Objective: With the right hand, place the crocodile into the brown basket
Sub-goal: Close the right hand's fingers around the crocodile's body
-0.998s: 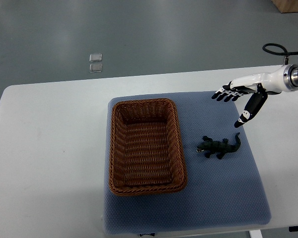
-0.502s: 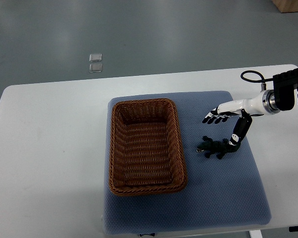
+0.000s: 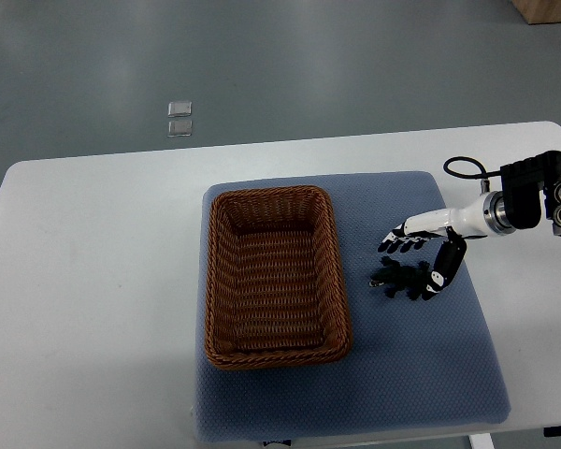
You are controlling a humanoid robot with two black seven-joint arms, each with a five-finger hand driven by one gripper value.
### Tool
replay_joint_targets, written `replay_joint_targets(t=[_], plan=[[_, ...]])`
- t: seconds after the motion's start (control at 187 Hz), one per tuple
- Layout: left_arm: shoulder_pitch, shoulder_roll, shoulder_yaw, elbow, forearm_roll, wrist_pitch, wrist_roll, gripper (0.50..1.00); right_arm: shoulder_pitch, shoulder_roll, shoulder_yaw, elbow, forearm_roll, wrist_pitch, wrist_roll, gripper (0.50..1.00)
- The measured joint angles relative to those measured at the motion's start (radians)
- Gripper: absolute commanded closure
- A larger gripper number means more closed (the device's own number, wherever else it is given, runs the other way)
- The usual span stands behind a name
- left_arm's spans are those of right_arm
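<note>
A small dark green toy crocodile (image 3: 400, 279) lies on the blue mat (image 3: 430, 374), to the right of the brown wicker basket (image 3: 220, 281). My right hand (image 3: 415, 256) reaches in from the right edge and hovers right over the crocodile. Its fingers (image 3: 395, 244) stretch out just behind the toy and its thumb (image 3: 443, 267) points down over the tail end. The fingers are spread and hold nothing. The basket has nothing in it. The left arm does not show.
The mat lies on a white table (image 3: 93, 281). Two small clear squares (image 3: 179, 119) sit on the grey floor beyond the table's far edge. A brown box corner (image 3: 552, 9) shows at the top right.
My right hand has come down and leftward from the mat's far right corner to just above the crocodile. The crocodile and basket have not moved.
</note>
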Motion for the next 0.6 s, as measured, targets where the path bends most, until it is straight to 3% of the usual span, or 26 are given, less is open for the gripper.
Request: replay_joint_targets(t=[0.598], plan=[[0.003,0.0,0.0,0.0,0.0,0.0,0.0,0.5,-0.054,0.035,-0.005,-0.028,-0.096,-0.064,0.024,0.656]])
